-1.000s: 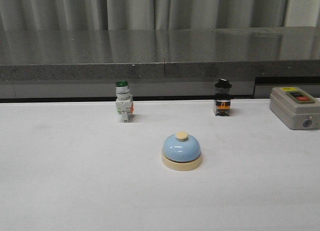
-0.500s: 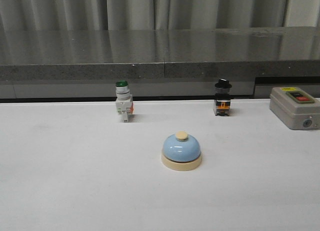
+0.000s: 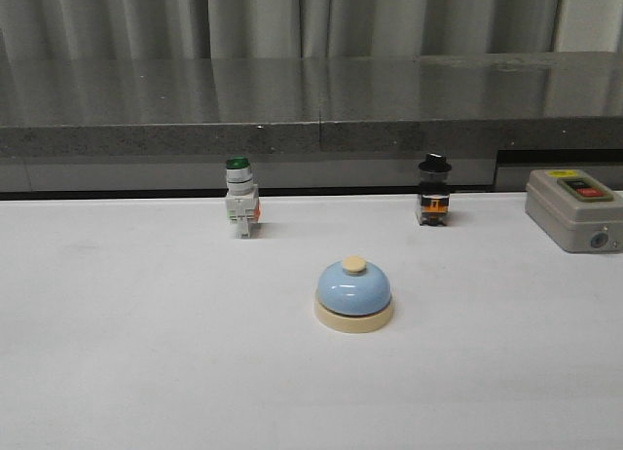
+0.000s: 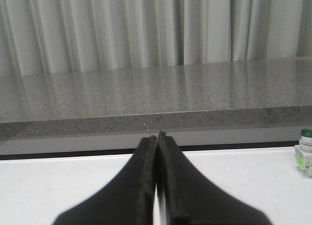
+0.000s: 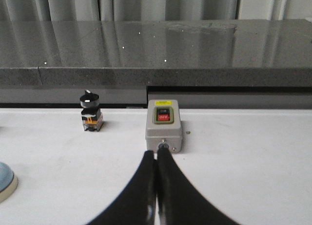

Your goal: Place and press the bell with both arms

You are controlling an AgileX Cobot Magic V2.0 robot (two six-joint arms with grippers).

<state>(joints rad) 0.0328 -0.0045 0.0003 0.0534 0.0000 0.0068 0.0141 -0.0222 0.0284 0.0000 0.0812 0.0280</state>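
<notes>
The light-blue bell with its cream base and cream button stands upright in the middle of the white table. Its edge shows at the side of the right wrist view. Neither arm shows in the front view. My left gripper is shut and empty, held over the table and pointing at the grey ledge. My right gripper is shut and empty, pointing at the grey box. The bell is out of the left wrist view.
A green-capped white push-button switch stands behind the bell to the left, also in the left wrist view. A black knob switch stands behind to the right. A grey box with red and green buttons sits at the far right. A grey stone ledge runs along the back.
</notes>
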